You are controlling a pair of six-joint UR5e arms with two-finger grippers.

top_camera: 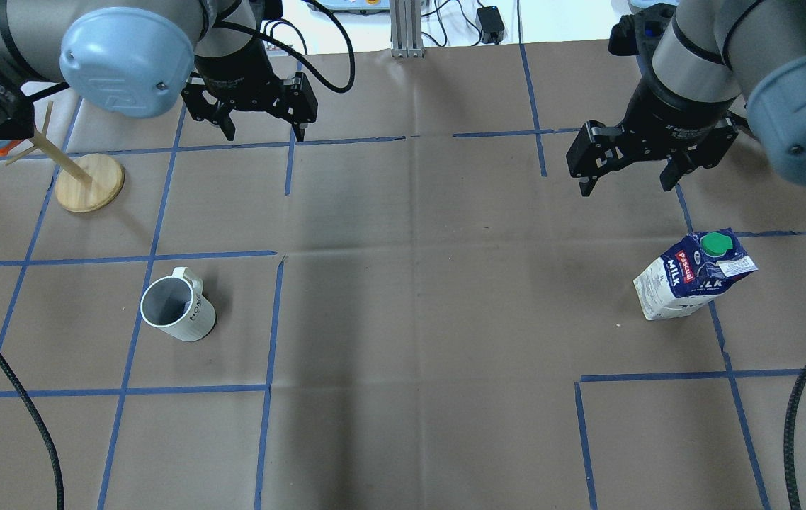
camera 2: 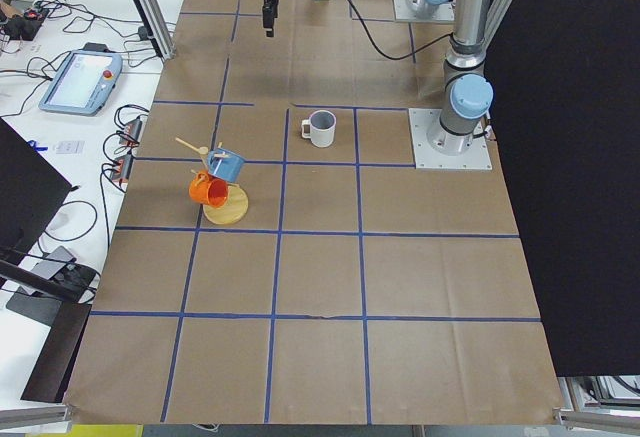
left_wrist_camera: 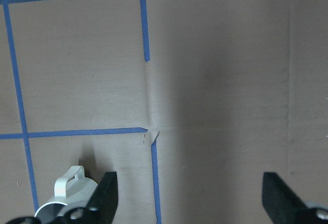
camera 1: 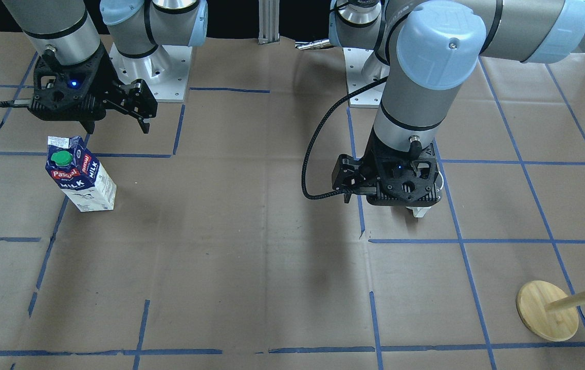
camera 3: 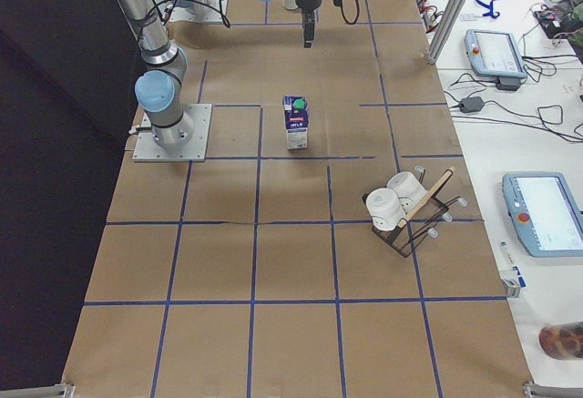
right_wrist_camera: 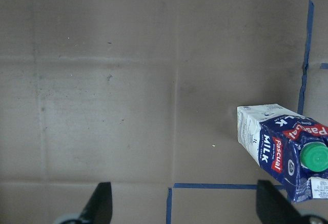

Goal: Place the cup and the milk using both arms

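The cup [top_camera: 178, 309] is a white mug with a grey inside, standing upright on the brown paper at the left. My left gripper [top_camera: 263, 134] is open and empty, high above the table and beyond the cup. In the left wrist view the cup's handle [left_wrist_camera: 69, 183] and part of its body show, beside the left finger. In the front view the left gripper body hides nearly all of the cup. The milk [top_camera: 693, 276] carton stands upright at the right. My right gripper [top_camera: 627, 188] is open and empty, above and beyond it. The right wrist view shows the milk [right_wrist_camera: 282, 147] to the right of the fingers.
A wooden mug tree on a round base [top_camera: 89, 183] stands at the far left, holding an orange and a blue mug [camera 2: 225, 167]. A black rack with white mugs [camera 3: 401, 207] stands off to the robot's right. Blue tape lines cross the paper. A black cable [top_camera: 13, 382] trails at the left.
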